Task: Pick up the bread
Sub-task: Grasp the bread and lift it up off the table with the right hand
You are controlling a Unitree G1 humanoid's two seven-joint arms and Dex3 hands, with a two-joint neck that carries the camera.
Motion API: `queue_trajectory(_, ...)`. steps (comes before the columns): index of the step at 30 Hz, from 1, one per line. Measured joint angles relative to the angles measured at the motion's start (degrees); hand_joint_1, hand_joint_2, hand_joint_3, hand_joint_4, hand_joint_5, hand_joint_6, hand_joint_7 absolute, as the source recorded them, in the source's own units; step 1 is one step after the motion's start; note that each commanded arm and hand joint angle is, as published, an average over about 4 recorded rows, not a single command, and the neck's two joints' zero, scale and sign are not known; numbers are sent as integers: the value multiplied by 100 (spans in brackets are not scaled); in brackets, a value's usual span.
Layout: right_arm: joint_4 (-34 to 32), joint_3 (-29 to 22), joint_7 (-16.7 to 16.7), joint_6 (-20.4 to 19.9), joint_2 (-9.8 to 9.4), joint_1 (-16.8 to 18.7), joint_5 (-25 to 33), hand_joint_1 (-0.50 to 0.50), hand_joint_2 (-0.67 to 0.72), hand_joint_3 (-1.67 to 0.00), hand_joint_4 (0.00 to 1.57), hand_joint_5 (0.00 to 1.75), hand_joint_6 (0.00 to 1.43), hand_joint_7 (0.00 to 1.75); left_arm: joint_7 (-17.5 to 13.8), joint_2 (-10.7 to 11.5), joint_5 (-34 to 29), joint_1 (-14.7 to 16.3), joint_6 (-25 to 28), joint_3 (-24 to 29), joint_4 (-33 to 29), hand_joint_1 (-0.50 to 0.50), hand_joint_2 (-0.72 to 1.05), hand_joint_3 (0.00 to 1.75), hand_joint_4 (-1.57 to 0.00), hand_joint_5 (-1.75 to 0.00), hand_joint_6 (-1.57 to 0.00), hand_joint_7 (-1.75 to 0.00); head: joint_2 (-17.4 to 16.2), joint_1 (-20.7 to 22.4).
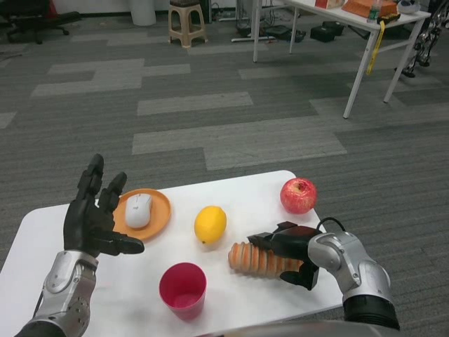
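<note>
The right hand [289, 254] is clasping the ridged orange-brown bread loaf [256, 258] lying on the white table [231, 189]; the left hand [95, 223] is hovering with fingers spread, holding nothing. A one-ended grasp may be letting the loaf tip or slip.

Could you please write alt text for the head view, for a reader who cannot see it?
The right robot hand grips a ridged bread loaf lying on the white table, while the left robot hand hovers open beside an orange plate holding a white mouse. A lemon, red apple and pink cup sit nearby.
</note>
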Motion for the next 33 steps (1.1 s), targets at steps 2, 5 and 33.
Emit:
queue_trajectory(2,2,28,-38,90,3,-16,-84,-42,-35,-135,0,75,0,0,0,0,0,1,0,0,0,50,-28,9,0,-41,0,0,3,-14)
queue_trajectory(5,15,118,-74,233,-4,-35,-163,-44,-35,-139,0,78,0,7,0,1,0,3,0,0,0,50,-28,9,0,-41,0,0,-4,-29)
queue_trajectory(33,585,855,-210,680,-578,-301,230,-46,-16,-159,0,68,0,145,0,1,-3,11,0,1,0,50,-28,9,0,-41,0,0,-65,-55)
